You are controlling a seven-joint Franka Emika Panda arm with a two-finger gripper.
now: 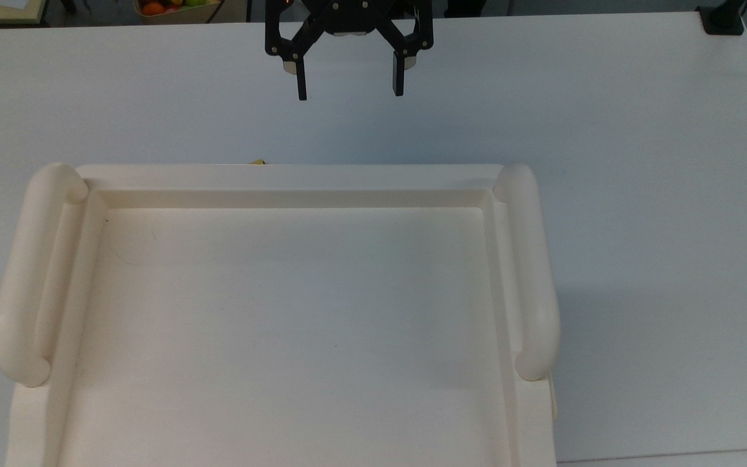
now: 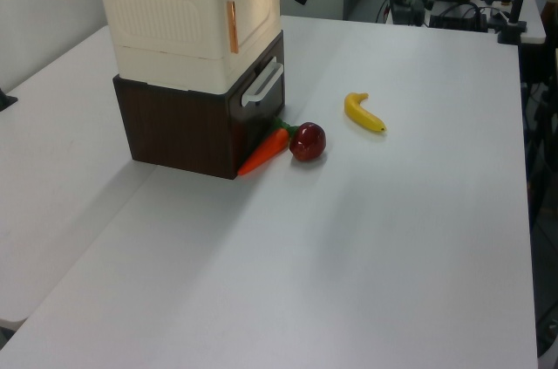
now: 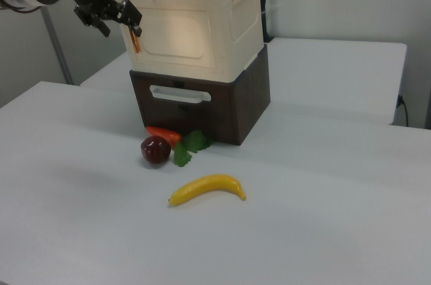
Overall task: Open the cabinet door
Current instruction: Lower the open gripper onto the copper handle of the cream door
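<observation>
The gripper (image 1: 350,82) hangs released, fingers spread wide and empty, above the white surface (image 1: 639,194) beyond the far edge of the cabinet top (image 1: 296,311) in the top view. The cabinet door (image 3: 178,36), a cream panel with an orange-brown fitting at the right view's left edge, is shut on the upper cream unit above a dark brown drawer (image 3: 182,106). In the right view the gripper (image 3: 120,21) hovers just beside that fitting; a carrot (image 2: 264,152), apple (image 2: 307,141) and banana (image 2: 364,113) lie on the surface near the drawer.
</observation>
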